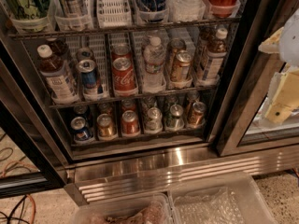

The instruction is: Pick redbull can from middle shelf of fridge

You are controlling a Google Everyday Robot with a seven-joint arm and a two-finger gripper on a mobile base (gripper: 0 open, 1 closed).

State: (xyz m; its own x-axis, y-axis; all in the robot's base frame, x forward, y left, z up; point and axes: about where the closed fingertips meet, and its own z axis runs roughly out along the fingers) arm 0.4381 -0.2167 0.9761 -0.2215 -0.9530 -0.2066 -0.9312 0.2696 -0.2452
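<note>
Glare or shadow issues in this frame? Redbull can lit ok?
Camera view: strong glare on the fridge's steel base; redbull can on the middle shelf reads fine, lit top; lower shelf darker at the back; end effector pale at right edge, clear of the shelves.

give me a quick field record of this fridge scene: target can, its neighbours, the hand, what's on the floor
target: redbull can, upright, front of the second lane from the left on the middle shelf
left neighbour: brown bottle with a white cap
right neighbour: Coca-Cola can
behind target: second can in the same lane
hand position: hand at the right edge, in front of the right glass door, well apart from the target
fridge: ribbed steel base below the shelves
floor: clear plastic bins in front of the base
</note>
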